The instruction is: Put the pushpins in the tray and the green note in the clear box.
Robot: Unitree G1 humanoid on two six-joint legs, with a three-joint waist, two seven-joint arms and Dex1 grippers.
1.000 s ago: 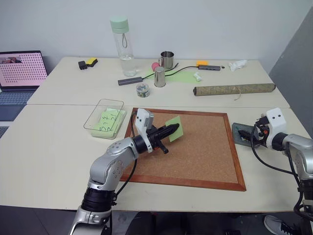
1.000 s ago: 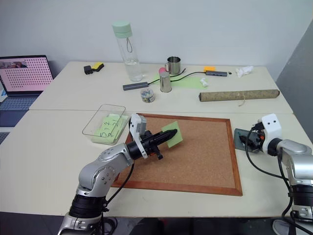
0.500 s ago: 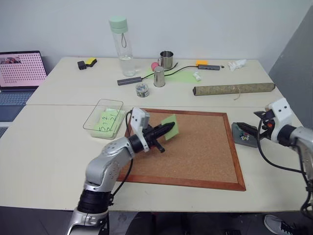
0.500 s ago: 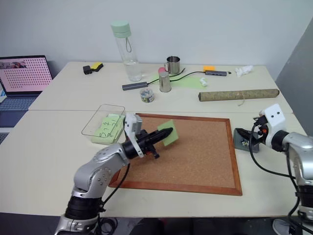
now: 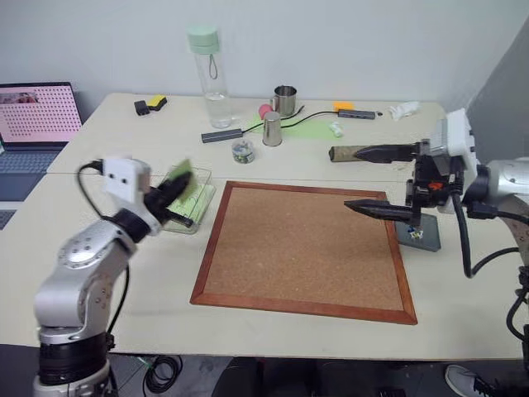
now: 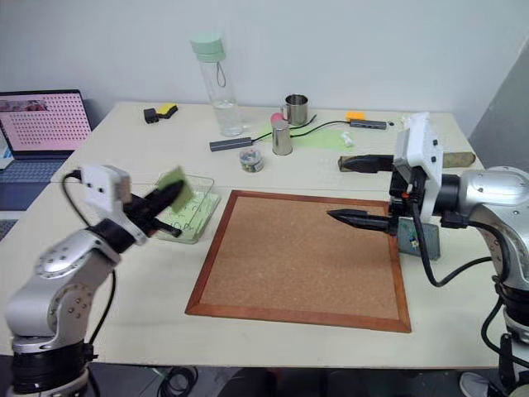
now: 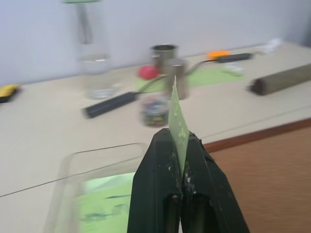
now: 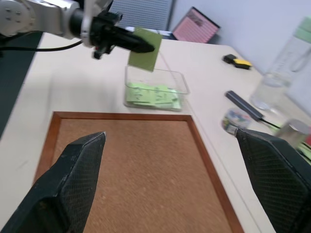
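Clear box (image 5: 201, 201) with written green notes (image 8: 153, 94)

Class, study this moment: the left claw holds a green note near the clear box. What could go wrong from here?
1. The green note is pinched across its middle in the left claw, high above the clear box; released here, it may flutter outside.
2. The right claw, wide open over the cork board, may knock the tray.

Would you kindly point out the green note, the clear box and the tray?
green note (image 5: 179, 177), left eye view, middle of the sheet.
clear box (image 6: 206, 209), right eye view, right wall.
tray (image 5: 428, 241), left eye view, near corner.
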